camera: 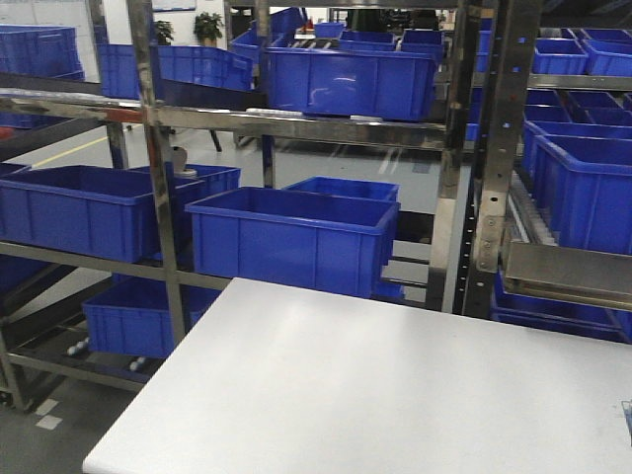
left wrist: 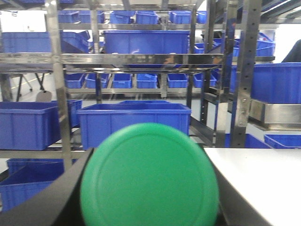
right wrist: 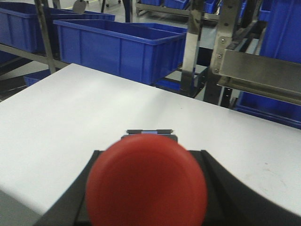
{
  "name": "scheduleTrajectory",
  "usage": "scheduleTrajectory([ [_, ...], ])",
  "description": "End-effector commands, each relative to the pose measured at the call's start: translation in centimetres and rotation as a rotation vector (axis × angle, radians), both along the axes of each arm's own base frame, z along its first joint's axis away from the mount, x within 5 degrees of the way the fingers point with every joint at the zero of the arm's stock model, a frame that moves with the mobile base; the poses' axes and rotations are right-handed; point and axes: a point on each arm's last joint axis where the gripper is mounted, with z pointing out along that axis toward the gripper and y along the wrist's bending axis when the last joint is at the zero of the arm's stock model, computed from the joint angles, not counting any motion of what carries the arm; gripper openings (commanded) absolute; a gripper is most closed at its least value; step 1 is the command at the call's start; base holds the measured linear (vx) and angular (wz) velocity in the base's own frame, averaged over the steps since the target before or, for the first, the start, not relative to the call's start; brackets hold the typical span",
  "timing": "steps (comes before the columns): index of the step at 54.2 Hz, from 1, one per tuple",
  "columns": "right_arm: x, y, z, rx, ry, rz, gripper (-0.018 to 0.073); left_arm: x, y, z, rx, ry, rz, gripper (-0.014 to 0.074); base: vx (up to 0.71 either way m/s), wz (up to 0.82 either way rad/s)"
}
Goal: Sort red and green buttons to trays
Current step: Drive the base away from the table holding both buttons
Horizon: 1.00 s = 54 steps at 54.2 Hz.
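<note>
Gripping the green button point(left wrist: 149, 174), the left gripper point(left wrist: 146, 214) is clenched; the right gripper point(right wrist: 146, 212) clamps the red button point(right wrist: 146, 179). With no trays in view, a blind release could miss.

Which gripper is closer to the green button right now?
Left. The green button sits between the jaws of the left gripper. The right gripper has the red button between its jaws over the white table; no green button shows in its view.

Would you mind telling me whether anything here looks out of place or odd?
Nothing spilled or damaged. The left gripper holds the green button, the right gripper the red button, yet no tray shows in any view.
</note>
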Motion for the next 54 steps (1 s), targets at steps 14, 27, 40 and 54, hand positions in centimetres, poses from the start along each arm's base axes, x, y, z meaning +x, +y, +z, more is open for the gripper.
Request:
scheduleTrajectory([
  [14, 0.12, -0.29, 1.81, 0.001, -0.108, -0.033, -0.0009, -0.07, -0.14, 1.03, -0.04, -0.025, -0.018, 0.0, -0.06, 0.19],
  [27, 0.12, -0.29, 1.81, 0.001, -0.108, -0.033, -0.0009, -0.07, -0.14, 1.03, -0.039, -0.025, -0.018, 0.0, -0.04, 0.17],
  [40, 0.12, -0.29, 1.81, 0.001, -0.108, -0.033, -0.0009, -0.07, -0.14, 1.03, -0.039, -0.025, -0.018, 0.0, -0.04, 0.23],
  [54, 0.12, -0.29, 1.81, 0.001, -0.108, -0.033, -0.0009, -0.07, -0.14, 1.03, -0.039, -0.025, -0.018, 0.0, -0.03, 0.3],
])
